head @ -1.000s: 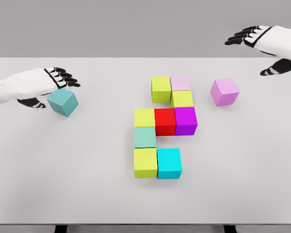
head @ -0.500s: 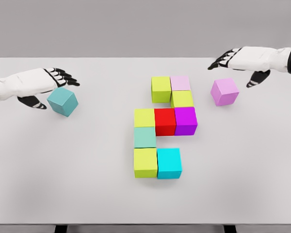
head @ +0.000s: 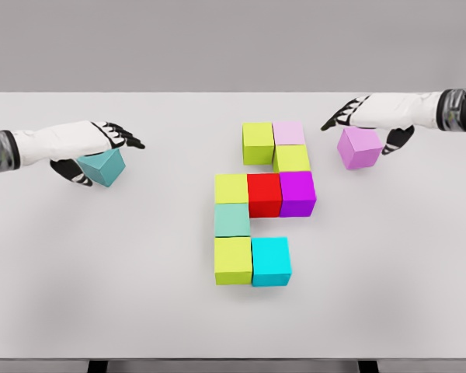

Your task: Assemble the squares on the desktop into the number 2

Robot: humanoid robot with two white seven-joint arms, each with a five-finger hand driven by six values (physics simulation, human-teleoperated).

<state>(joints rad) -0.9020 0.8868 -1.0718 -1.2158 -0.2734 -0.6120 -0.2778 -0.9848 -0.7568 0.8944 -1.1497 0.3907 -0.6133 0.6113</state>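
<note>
— White matte surface, grey wall behind. How far along?

— Most cubes form the figure mid-surface; two remain outside it. My left robot hand hovers spread over the teal plastic cube, my right robot hand open above the lilac plastic cube; neither is gripped.

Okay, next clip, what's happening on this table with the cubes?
A cluster of nine coloured cubes sits mid-table on the white table, forming most of a 2. Two cubes lie apart. The left hand reaches over the loose teal cube at the left; the right hand hovers over the loose pink cube at the right. Both hands have their fingers extended above the cubes, and neither cube looks grasped or lifted yet.
</note>
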